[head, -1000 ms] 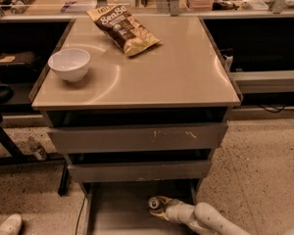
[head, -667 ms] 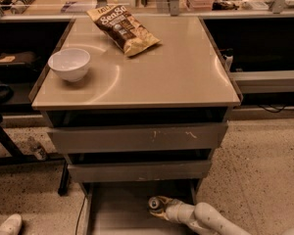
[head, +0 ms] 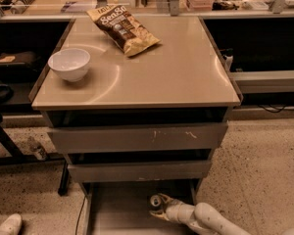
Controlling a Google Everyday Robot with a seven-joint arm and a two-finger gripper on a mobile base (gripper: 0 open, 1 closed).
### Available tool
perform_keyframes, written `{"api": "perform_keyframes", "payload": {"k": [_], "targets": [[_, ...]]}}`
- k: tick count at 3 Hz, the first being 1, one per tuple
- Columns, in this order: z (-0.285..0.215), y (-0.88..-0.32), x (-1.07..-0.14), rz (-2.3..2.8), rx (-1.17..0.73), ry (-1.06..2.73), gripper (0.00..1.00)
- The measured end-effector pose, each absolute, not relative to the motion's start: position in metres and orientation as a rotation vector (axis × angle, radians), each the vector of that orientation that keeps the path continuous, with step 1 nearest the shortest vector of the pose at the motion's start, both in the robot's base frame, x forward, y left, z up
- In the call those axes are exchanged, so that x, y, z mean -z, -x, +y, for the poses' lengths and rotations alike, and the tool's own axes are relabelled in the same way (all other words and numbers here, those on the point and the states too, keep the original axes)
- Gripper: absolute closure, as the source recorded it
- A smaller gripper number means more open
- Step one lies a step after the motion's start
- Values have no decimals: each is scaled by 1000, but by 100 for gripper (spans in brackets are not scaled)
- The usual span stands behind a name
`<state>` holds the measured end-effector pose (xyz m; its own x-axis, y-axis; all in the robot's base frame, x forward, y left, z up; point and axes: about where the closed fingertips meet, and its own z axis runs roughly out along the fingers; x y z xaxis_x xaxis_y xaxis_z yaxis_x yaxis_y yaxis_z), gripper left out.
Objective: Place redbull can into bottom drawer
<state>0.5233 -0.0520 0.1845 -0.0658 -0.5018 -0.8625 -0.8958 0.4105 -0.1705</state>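
The bottom drawer [head: 115,209] is pulled out at the foot of the cabinet, with its flat grey floor showing. The redbull can [head: 155,200] stands upright inside it near the right side, its shiny round top facing up. My gripper [head: 157,207] reaches into the drawer from the lower right. Its fingers lie on either side of the can and are open. The lower part of the can is hidden by the gripper.
The scratched top drawer [head: 137,137] and the plain middle drawer [head: 137,170] are slightly open above. A white bowl [head: 69,64] and a brown chip bag [head: 123,28] lie on the cabinet top. Dark shelving stands on both sides, and speckled floor lies around the cabinet.
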Motion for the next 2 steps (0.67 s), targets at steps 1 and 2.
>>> {"api": "perform_keyframes", "payload": {"k": [1, 2], "targets": [[-52, -523, -184, 1715, -519, 1228, 0], [-52, -523, -184, 1715, -519, 1228, 0]]}}
